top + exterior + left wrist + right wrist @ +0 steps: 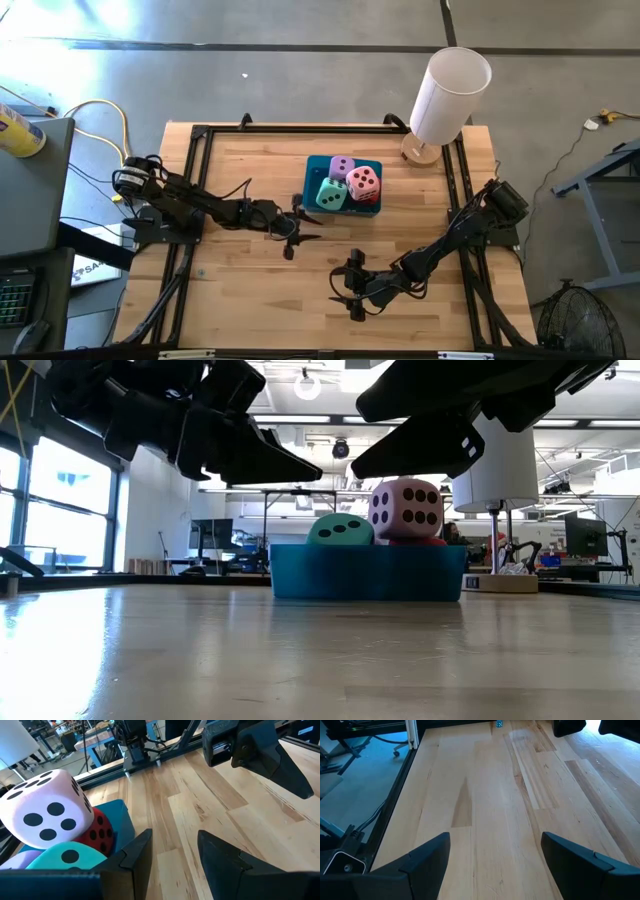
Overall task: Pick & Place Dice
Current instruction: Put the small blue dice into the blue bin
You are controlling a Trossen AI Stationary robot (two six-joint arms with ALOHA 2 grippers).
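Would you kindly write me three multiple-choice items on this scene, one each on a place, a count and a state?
1. Where are the dice?
A. Scattered on the bare table
B. Piled in the teal tray
C. Held by the two tools

2. How many dice show from above?
A. Two
B. Six
C. Four

3. How is the right tool?
A. Open and empty
B. Shut on a die
C. Resting inside the tray

Answers:
1 B: the pink die, mint green die, lilac die and red die all sit in the teal tray.
2 C: the high view shows those four colours.
3 A: the right tool shows only bare table between its spread fingers, away from the tray.
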